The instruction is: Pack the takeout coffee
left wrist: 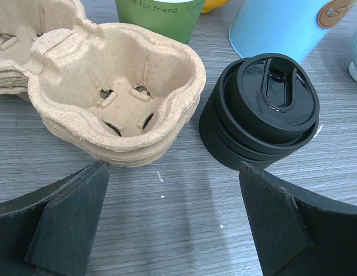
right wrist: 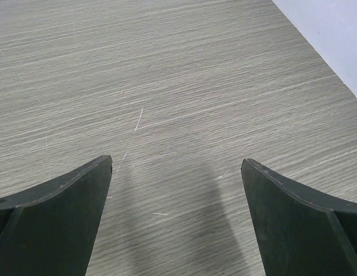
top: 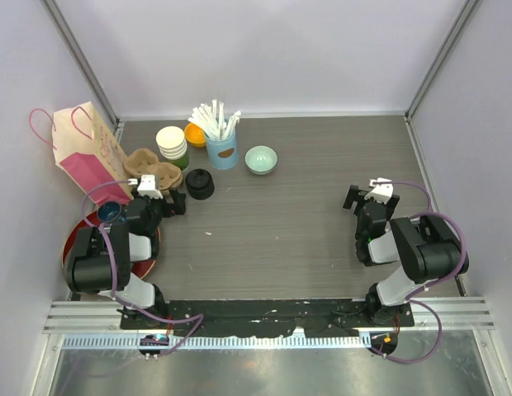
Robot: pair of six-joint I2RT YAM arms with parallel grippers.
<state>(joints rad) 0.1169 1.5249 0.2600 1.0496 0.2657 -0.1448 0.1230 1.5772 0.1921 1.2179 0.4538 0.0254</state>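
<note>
About midway between the near and far edges, on the right side, the right gripper (top: 369,196) is seen with its jaws spread wide and nothing between them. Only bare table (right wrist: 184,86) is shown beneath it, well apart from everything the task concerns. On the left side, the left gripper (left wrist: 174,184) is likewise held wide open and empty, low over the table and aimed away from the bases. Just ahead of it and a little to its right, a stack of black lids (left wrist: 262,109) is found resting on the table, untouched, so the left arm is judged by far the nearer one. The lids are round, so no long axis is offered across the table. The stack's own axis is upright, tops up, and the raised oval tab on the top lid is pointed away from the gripper. Ahead and to the left, just beside the lids, a stack of cardboard cup carriers (left wrist: 115,98) is laid with its pockets open upward. Farther on, behind the carriers, the green cups (top: 171,142) are stood upright and apparently nested, mouths up, with no lid fitted. Beside them a blue cup of straws (top: 220,142) is placed. A short forward reach, turned slightly rightward, is judged enough for a lid, and a longer pass over the carriers is needed for a cup.
</note>
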